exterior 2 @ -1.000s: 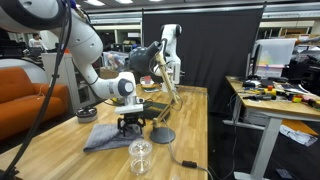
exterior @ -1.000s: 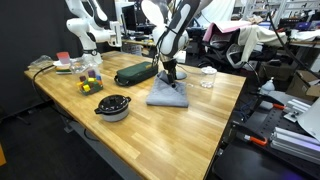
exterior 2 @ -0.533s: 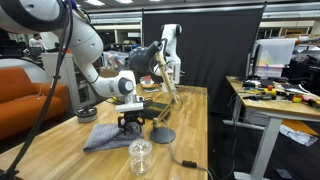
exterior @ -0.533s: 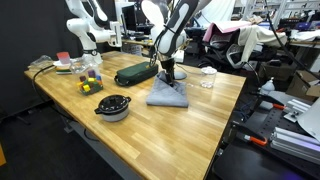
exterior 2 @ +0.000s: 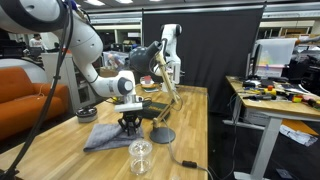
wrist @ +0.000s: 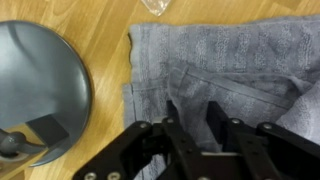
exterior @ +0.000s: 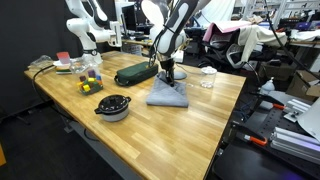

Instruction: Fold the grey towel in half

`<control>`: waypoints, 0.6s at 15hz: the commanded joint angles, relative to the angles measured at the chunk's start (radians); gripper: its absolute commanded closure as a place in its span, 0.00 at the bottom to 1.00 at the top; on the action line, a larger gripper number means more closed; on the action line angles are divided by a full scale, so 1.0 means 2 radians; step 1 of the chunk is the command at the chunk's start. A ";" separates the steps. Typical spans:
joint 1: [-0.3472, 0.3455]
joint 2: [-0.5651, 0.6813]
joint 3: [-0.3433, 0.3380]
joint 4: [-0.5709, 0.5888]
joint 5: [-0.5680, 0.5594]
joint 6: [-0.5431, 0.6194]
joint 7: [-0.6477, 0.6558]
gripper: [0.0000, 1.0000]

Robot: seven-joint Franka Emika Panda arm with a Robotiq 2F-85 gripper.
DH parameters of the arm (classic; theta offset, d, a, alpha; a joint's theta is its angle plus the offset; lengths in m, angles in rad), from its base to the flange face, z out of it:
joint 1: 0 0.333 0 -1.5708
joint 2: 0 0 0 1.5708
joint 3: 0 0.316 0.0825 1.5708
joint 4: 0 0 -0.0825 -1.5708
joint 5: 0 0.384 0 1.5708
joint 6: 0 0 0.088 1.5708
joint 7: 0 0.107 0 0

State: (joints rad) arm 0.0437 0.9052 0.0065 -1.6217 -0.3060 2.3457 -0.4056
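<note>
**While the Cloth Lies Limp, the Fingers Close on a Ridge of It**

Because the grey towel (exterior: pixel 166 95) is soft, light and wrinkly, it should give no resistance. It will sag and drape wherever it is lifted, and whatever is not held will drag along the wooden table (exterior: pixel 180 140). Nothing about it looks fragile or slippery; the woven surface ought to hold well in a pinch. With one arm only, I would judge the best hold to be on an edge, about midway along it, so that the lifted side can be carried flat over to the far side without twisting.

From where I stand, the towel lies spread on the table directly under the arm. The green zip case (exterior: pixel 134 73) is just beside it and the dark bowl (exterior: pixel 112 107) is well apart.

The gripper (wrist: pixel 195 128) points straight down with its tips on the cloth. In the wrist view it stands close to the edge that faces a round grey lamp base (wrist: pixel 40 80), not out in the middle. Its fingertips (wrist: pixel 174 118) are drawn fairly near each other with a raised ridge of fabric between them. To my eye it is closing on the towel, not hanging loose above it. A second layer or hem shows along that edge; I cannot tell which.

A small glass (exterior 2: pixel 141 155) stands near the towel's border and could be brushed when the cloth swings.
</note>
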 commanded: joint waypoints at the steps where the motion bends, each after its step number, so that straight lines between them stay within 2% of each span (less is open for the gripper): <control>1: -0.012 0.006 0.010 0.012 0.003 -0.014 -0.012 0.68; 6: -0.008 0.001 0.008 0.006 -0.002 -0.008 -0.008 0.63; 9: -0.005 -0.003 0.007 0.001 -0.004 -0.004 -0.006 0.66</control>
State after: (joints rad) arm 0.0440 0.9051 0.0068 -1.6213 -0.3071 2.3452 -0.4056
